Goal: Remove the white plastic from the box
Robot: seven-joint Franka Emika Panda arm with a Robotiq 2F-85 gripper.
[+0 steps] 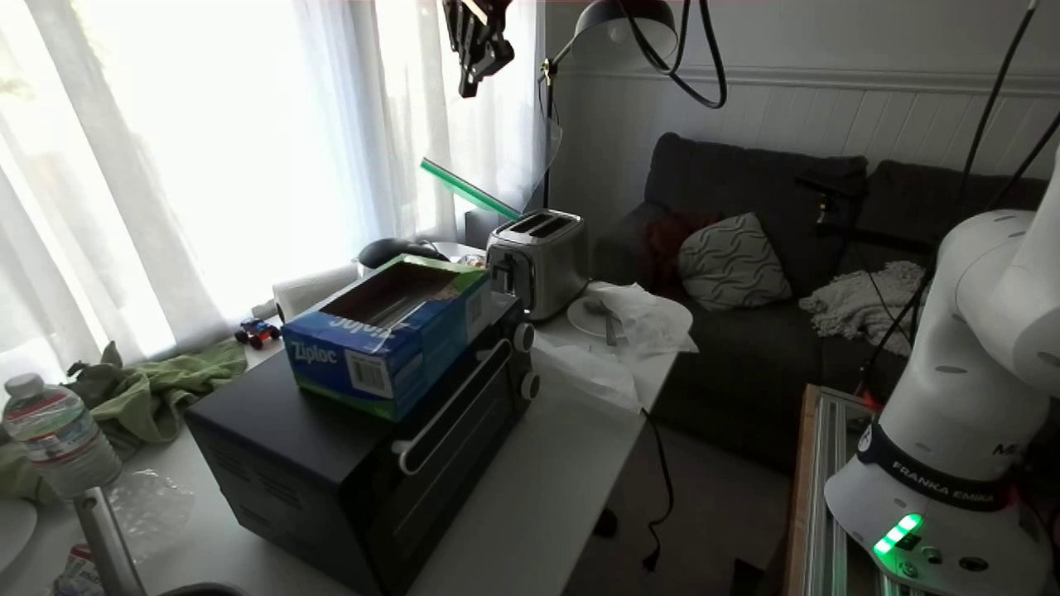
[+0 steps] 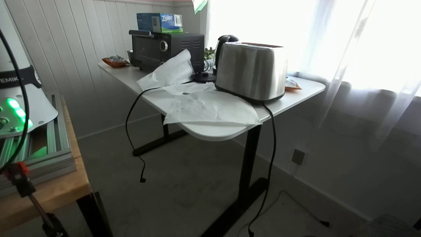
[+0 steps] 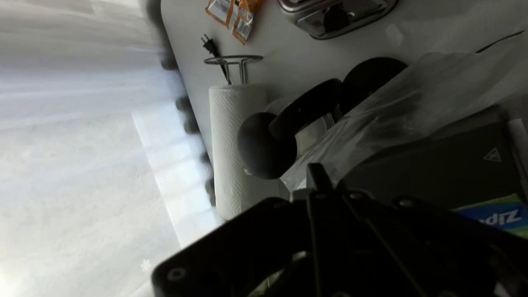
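Note:
The blue and green Ziploc box (image 1: 431, 348) lies on the black toaster oven (image 1: 281, 414) with its top open. Some clear plastic shows inside it. The box is also in an exterior view (image 2: 158, 23) and partly in the wrist view (image 3: 503, 216). A clear whitish plastic bag with a green strip (image 1: 469, 189) hangs in the air above the toaster, outside the box. It shows in an exterior view (image 2: 199, 5) and the wrist view (image 3: 383, 115). My gripper (image 1: 469, 87) is high above it; in the wrist view its fingertips (image 3: 319, 177) are shut on the bag. The exact grip point is dark.
A steel toaster (image 1: 538, 257) stands behind the oven. A white plate (image 1: 675, 319) and thin white sheets (image 1: 592, 372) lie nearby. A paper towel roll (image 3: 231, 144) and black kettle (image 3: 268, 144) are near the window. A lamp (image 1: 625, 25) hangs near the gripper. A bottle (image 1: 62, 434) stands on the table.

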